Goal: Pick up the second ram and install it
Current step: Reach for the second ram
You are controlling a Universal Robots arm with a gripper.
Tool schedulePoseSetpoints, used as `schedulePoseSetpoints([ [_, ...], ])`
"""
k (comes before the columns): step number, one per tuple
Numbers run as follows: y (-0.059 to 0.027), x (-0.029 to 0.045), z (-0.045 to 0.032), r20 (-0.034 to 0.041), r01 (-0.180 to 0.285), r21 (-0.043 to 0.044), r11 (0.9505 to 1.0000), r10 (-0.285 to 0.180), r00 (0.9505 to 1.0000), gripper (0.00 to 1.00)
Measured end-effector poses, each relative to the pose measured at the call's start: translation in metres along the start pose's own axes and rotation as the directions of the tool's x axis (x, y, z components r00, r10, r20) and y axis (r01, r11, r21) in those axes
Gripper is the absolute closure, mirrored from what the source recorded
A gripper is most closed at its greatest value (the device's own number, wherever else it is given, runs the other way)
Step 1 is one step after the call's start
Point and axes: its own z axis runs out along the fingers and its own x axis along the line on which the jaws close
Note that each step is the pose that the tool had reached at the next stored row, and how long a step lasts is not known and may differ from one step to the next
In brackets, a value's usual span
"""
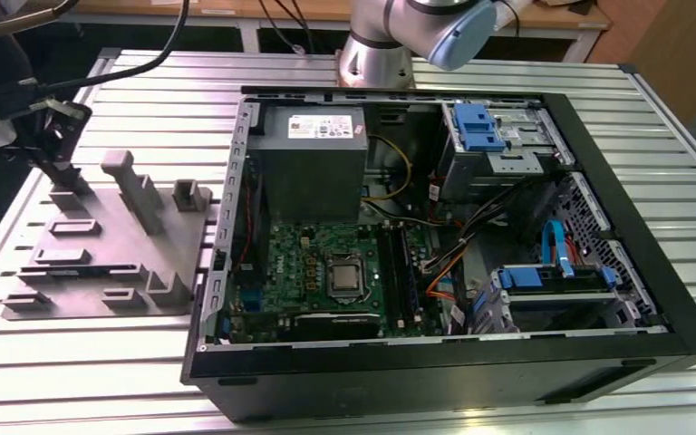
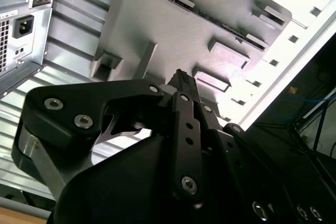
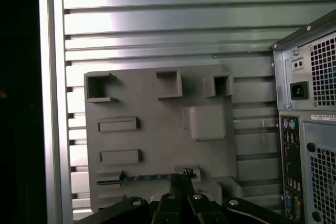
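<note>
Claw: low over the fixture plate, at one end of the second ram; it is shut and holds nothing.
Second ram: in its slot on the plate, near the worktop's edge at the exterior view's left.
Risk: an off-centre hold could likely tilt the stick and jam it.
Room: raised blocks crowd it; the computer case stands beside the plate.

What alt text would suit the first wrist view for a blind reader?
The robot's black gripper hangs at one end of a thin dark memory stick resting on a grey fixture plate. A computer case stands beside the plate on a slatted metal table.
</note>
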Motion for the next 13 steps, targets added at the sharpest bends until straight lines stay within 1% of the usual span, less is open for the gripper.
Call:
schedulePoseSetpoints([
  [7,-0.0071,0.0067,0.0084,0.0,0.0,0.0,1.0,0.0,1.0,0.9],
  [13,-0.0121,0.0165,0.0175,0.0001,0.0,0.0,1.0,0.0,1.0,0.9],
])
